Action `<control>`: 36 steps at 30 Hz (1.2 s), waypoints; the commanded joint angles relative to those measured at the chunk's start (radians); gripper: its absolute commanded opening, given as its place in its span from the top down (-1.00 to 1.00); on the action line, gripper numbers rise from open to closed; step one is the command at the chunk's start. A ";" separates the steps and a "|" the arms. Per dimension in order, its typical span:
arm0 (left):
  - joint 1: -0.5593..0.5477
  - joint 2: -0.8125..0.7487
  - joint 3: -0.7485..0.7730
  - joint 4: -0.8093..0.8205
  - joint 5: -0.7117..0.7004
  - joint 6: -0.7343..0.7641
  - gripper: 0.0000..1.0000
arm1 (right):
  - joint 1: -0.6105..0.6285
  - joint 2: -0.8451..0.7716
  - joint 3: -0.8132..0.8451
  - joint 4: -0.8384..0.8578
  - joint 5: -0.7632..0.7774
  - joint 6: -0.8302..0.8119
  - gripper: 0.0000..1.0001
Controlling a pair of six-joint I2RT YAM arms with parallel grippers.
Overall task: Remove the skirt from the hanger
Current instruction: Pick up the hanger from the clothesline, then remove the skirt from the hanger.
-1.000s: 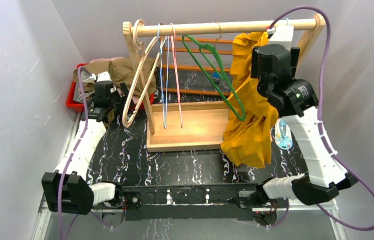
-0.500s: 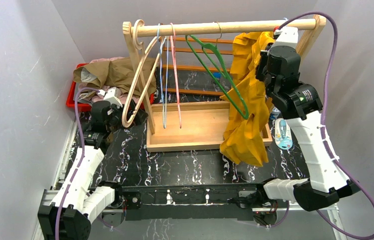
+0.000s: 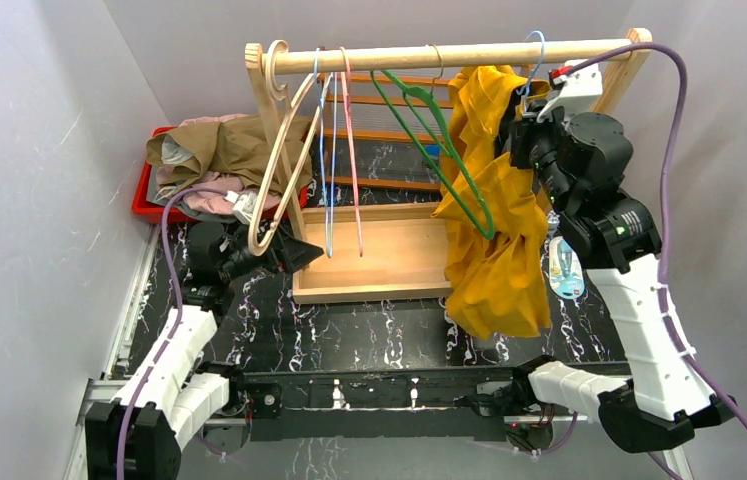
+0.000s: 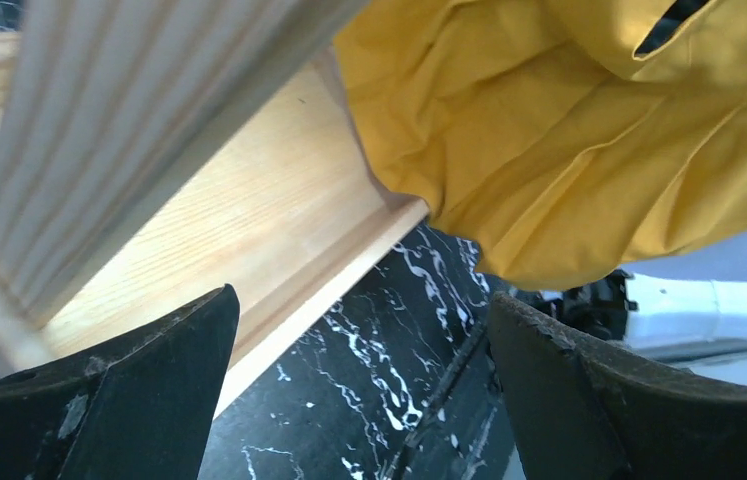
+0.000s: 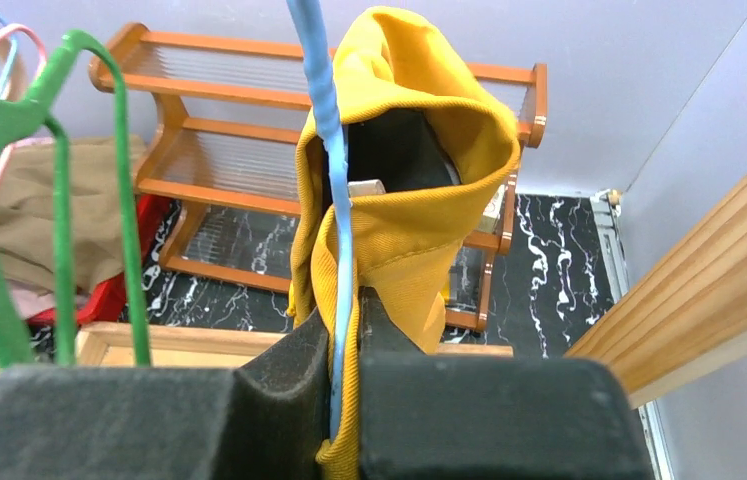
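Black marbled table point(image 3: 369, 335) carried the wooden rack point(image 3: 389, 250), which served as reference for all positions. The yellow skirt point(image 3: 494, 240) hung at the right end of the rack, its top bunched just under the rail point(image 3: 399, 55) and its hem draped over the front right corner of the rack's base board. A red bin point(image 3: 141, 205) stood to the left of the rack, behind its left post, with a brown garment point(image 3: 219, 140) heaped on it. Empty hangers hung on the rail left of the skirt: a wooden hanger point(image 3: 279, 170) by the left post and a green hanger point(image 3: 439, 150) nearest the skirt, its lower corner lying against the cloth. The blue hanger point(image 5: 327, 130) carrying the skirt was hooked over the rail near the right post; its wire ran down through the folded waistband. The right gripper point(image 5: 346, 340) was raised to just below the right end of the rail, fingers clenched on the blue hanger's wire. A fold of skirt cloth appeared to be pinched alongside the wire, though the wrist view was too close to confirm. The left gripper point(image 4: 361, 310) sat low at the front left corner of the rack's base, released, jaws wide apart and holding nothing, pointed along the base toward the skirt's hem.
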 commanded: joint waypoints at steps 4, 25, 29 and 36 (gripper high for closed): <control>-0.085 0.048 -0.010 0.191 0.165 -0.034 -0.87 | -0.001 -0.092 0.076 0.141 -0.059 -0.021 1.00; -0.464 0.055 -0.197 0.527 -0.178 -0.031 -0.86 | -0.001 -0.417 -0.508 0.088 -0.353 0.240 1.00; -0.568 0.062 -0.263 0.667 -0.327 -0.040 -0.78 | -0.001 -0.422 -0.670 0.235 -0.493 0.327 1.00; -0.690 0.085 -0.263 0.689 -0.465 0.027 -0.47 | -0.002 -0.402 -0.853 0.502 -0.824 0.444 1.00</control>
